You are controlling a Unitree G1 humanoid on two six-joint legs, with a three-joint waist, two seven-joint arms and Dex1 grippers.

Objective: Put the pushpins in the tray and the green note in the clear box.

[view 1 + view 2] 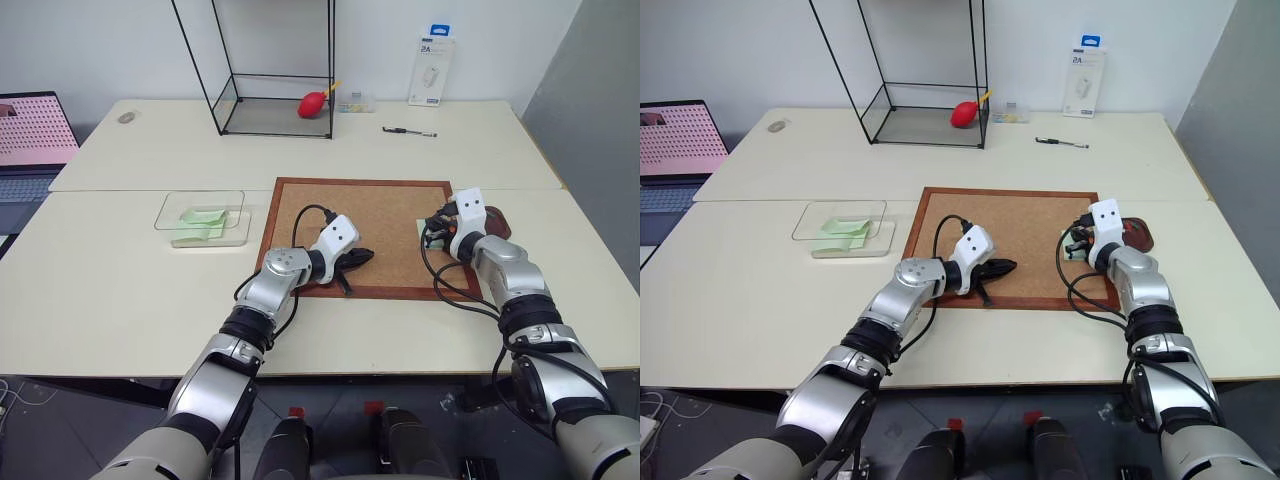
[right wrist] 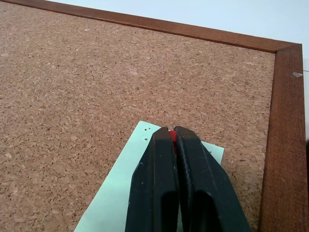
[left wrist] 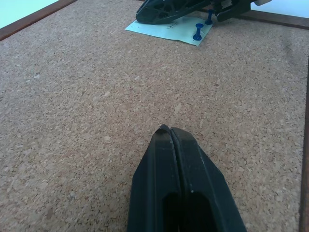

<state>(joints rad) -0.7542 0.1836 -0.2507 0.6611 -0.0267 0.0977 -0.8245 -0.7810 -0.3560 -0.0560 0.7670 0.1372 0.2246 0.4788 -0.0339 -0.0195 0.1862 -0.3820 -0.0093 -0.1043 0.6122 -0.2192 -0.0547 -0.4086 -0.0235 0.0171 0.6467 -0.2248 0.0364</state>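
A pale green note (image 2: 113, 198) lies at the right edge of the cork board (image 1: 380, 215). My right gripper (image 2: 172, 130) rests on it, shut on a red pushpin (image 2: 171, 136) that shows between the fingertips. Two dark blue pushpins (image 3: 198, 32) stand in the note (image 3: 164, 30) beside that gripper (image 3: 166, 10). My left gripper (image 3: 170, 129) is shut and holds nothing, low over the cork near the board's front edge (image 1: 358, 259). The dark brown tray (image 1: 498, 221) sits just right of the board, partly hidden by my right wrist. At the left, the clear box (image 1: 200, 213) holds green slips.
A tall black-framed glass case (image 1: 270, 100) with a red bulb-shaped object (image 1: 312, 104) stands at the back. A white package (image 1: 432, 72) and a pen (image 1: 408, 131) lie at the back right. A laptop (image 1: 35, 135) sits at the far left.
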